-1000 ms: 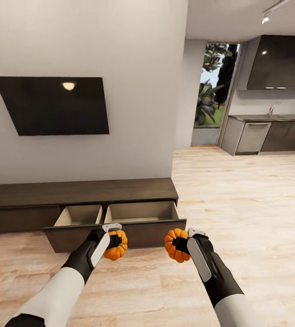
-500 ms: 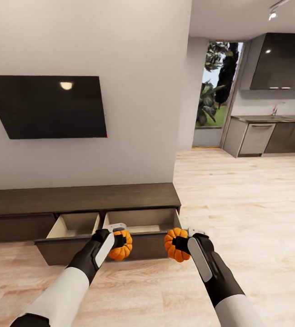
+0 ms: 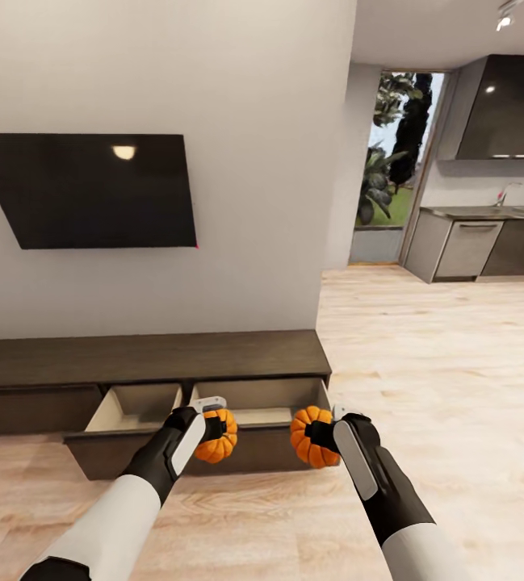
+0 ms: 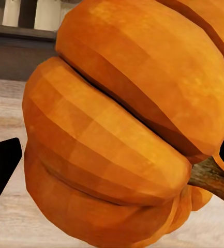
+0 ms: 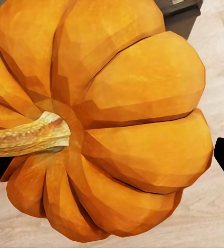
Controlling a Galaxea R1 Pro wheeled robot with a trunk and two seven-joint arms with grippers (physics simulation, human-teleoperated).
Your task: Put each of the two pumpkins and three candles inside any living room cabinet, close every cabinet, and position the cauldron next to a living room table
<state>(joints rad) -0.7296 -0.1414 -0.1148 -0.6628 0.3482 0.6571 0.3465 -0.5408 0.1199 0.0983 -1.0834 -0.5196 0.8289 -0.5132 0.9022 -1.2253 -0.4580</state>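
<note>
As clamped: pumpkins inside each pincer.

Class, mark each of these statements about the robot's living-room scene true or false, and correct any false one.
1. Each gripper holds a pumpkin. True: the left gripper grips the left pumpkin and the right gripper grips the right pumpkin.
2. The cabinet drawer is shut. False: it stands pulled open.
3. A pumpkin already lies inside the drawer. False: both are held in front of it, above the floor.
4. A dark screen hangs on the wall above the cabinet. True.
</note>
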